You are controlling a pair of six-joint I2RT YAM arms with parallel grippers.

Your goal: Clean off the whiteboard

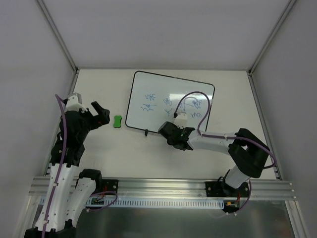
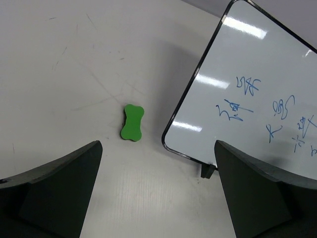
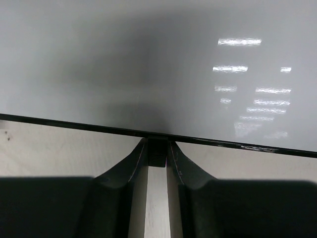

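Note:
The whiteboard lies flat on the table with blue handwriting across its middle. It also shows in the left wrist view and the right wrist view. My right gripper is at the board's near edge, shut on a small black foot under the rim. The other foot is free. A small green block lies just left of the board. My left gripper is open and empty, a little left of the green block and above the table.
The white table is walled by grey panels on the left, right and back. An aluminium rail runs along the near edge by the arm bases. The right arm's cable arcs over the board.

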